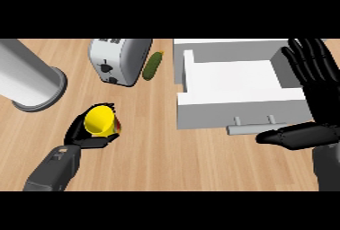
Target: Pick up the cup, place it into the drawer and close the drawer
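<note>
Left hand (90, 134) curled round yellow cup (101, 120), tipped, mouth facing up-left. Right hand (312, 85) flat, fingers straight, beside open drawer (232, 85).

Two dark grey forearms carry glossy black hands. The left forearm (54, 170), below and left of the white open drawer box (232, 90), is a blocky grey tube with a small pale rectangular marking near the wrist; its left hand (90, 134) is black, with slim segmented fingers. The right forearm (327, 168), at the drawer's lower right, is a smooth dark grey cylinder. The right hand (312, 90) is black, with long ridged fingers and a thick rounded thumb.
</note>
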You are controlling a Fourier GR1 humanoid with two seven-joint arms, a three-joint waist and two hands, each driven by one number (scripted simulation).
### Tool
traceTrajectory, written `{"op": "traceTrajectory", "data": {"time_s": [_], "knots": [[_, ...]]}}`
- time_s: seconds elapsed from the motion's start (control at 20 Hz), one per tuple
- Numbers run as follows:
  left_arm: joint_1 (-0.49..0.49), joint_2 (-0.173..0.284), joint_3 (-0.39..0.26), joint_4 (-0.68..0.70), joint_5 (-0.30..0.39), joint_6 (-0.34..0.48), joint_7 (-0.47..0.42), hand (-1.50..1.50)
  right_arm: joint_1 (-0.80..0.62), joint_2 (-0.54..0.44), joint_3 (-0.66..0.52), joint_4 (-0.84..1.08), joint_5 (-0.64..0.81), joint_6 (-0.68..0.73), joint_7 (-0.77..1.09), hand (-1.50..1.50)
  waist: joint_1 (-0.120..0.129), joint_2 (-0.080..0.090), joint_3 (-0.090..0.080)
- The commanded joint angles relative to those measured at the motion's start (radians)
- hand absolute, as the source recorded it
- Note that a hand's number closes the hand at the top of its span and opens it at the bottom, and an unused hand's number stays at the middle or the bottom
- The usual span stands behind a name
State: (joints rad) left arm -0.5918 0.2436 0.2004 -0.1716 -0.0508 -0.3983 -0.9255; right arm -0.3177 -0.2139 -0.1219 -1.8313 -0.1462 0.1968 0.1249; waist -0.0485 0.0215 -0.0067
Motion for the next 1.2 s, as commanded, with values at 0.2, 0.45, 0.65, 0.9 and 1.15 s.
{"op": "traceTrajectory", "data": {"time_s": [0.2, 0.45, 0.65, 0.9, 1.15], "knots": [[0.012, -0.028, 0.011, -0.079, -0.022, 0.222, -0.227, 1.50, 0.018, -0.016, -0.027, -0.011, -0.010, 0.007, -0.008, -1.50, -0.005, -0.002, 0.001], [0.022, -0.029, 0.102, -0.079, 0.069, 0.165, -0.267, 1.50, 0.043, 0.001, -0.006, -0.059, 0.000, -0.009, 0.022, -1.50, 0.006, -0.009, 0.002], [0.045, -0.094, 0.190, -0.117, 0.141, 0.364, -0.285, 1.50, 0.019, -0.024, -0.044, -0.012, -0.016, 0.000, 0.015, -1.50, 0.030, -0.013, 0.004], [0.034, -0.105, 0.123, -0.185, 0.111, 0.166, -0.291, 1.50, 0.005, 0.000, -0.023, 0.016, 0.021, -0.025, 0.001, -1.50, 0.044, -0.019, 0.006], [-0.108, -0.159, 0.093, -0.314, 0.124, 0.258, -0.091, 1.50, 0.061, -0.044, -0.052, -0.062, -0.032, 0.021, 0.048, -1.50, 0.045, -0.029, 0.007]]}}
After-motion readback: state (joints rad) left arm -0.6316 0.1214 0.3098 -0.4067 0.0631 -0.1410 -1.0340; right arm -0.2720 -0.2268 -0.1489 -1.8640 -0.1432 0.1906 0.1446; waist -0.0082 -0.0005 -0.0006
